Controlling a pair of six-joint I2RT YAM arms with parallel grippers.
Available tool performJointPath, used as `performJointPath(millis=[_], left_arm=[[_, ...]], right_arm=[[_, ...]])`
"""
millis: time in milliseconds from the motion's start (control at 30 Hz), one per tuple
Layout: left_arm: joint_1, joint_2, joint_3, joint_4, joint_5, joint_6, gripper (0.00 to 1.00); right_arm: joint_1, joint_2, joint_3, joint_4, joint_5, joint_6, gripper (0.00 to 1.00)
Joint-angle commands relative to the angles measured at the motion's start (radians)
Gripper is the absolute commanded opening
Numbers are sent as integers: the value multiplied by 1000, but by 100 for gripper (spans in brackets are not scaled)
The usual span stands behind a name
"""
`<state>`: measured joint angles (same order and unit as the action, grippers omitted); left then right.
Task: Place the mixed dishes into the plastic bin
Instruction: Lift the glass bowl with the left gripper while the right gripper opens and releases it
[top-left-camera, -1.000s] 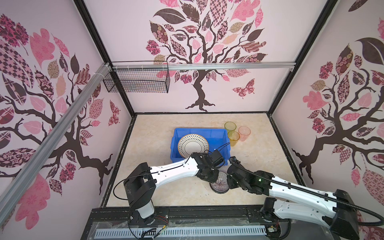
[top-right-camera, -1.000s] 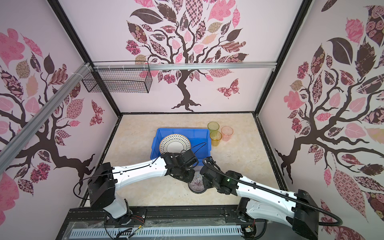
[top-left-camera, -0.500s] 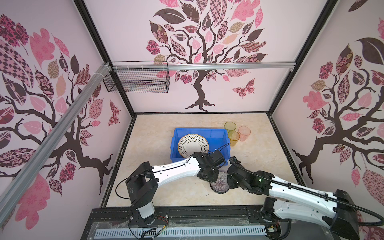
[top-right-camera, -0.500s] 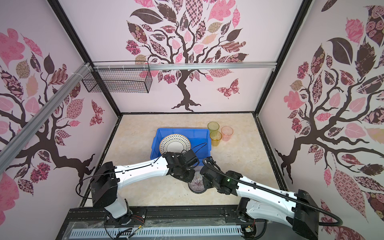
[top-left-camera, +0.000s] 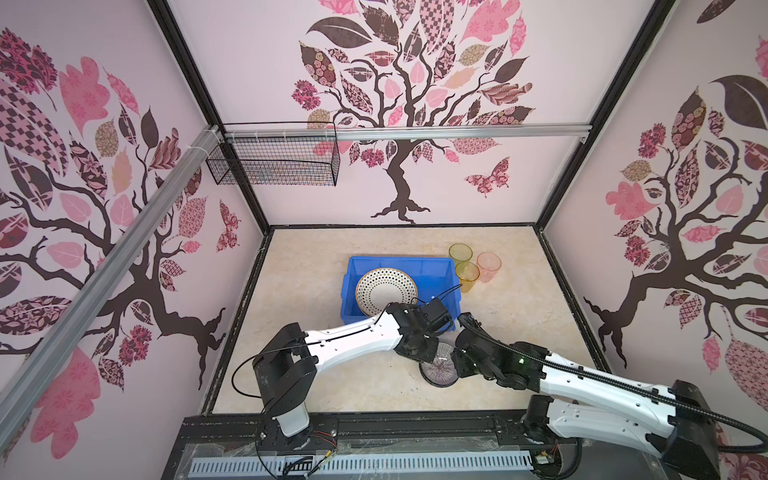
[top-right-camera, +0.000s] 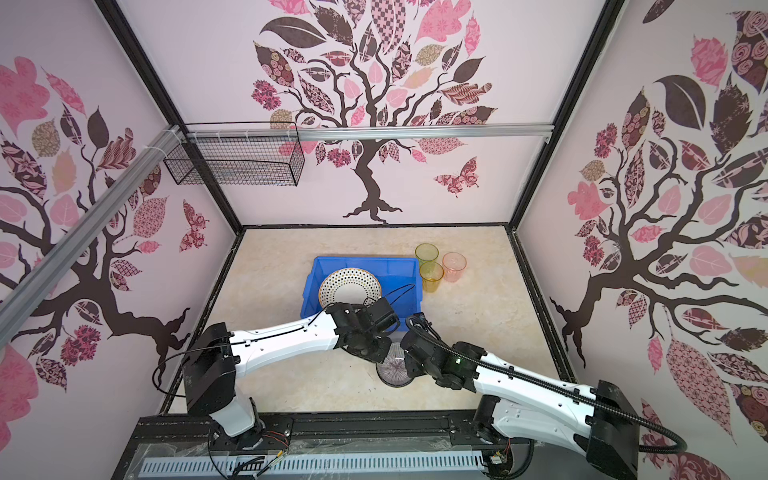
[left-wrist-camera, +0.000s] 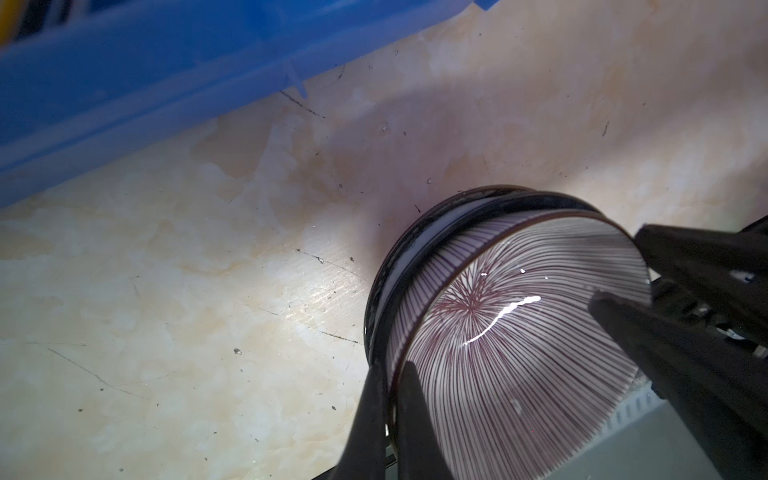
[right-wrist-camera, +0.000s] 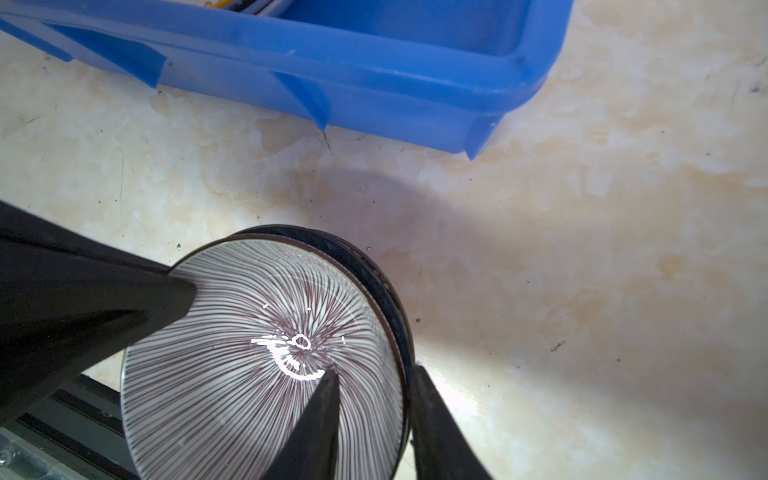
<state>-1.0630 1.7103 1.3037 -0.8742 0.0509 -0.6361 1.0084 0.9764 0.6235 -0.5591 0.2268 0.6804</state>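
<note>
Left gripper (left-wrist-camera: 392, 368) has clamped the purple-striped bowl (top-left-camera: 436, 368), lower centre; right gripper (right-wrist-camera: 374, 370) has spread (dark-rimmed bowl (left-wrist-camera: 419, 230) beneath); pickup step; next, lift clear into plastic bin (top-left-camera: 399, 261).

Left jaws tight, right jaws ajar.

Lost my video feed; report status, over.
Left gripper shut on purple-striped bowl rim. Right gripper open, astride its other side. Bowl nested on dark-rimmed bowl, outside blue bin. Dotted-rim plate fills bin's left side.
</note>
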Motion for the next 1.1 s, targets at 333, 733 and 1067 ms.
performJointPath(millis=[333, 733, 1067], left_arm=[[-7, -46, 41, 33, -21, 4, 0], [19, -147, -18, 80, -57, -17, 0], [78, -234, -61, 53, -104, -7, 0]], right_arm=[[9, -88, 33, -29, 50, 11, 37], [9, -185, 38, -36, 97, 20, 37], [9, -253, 38, -14, 101, 16, 40]])
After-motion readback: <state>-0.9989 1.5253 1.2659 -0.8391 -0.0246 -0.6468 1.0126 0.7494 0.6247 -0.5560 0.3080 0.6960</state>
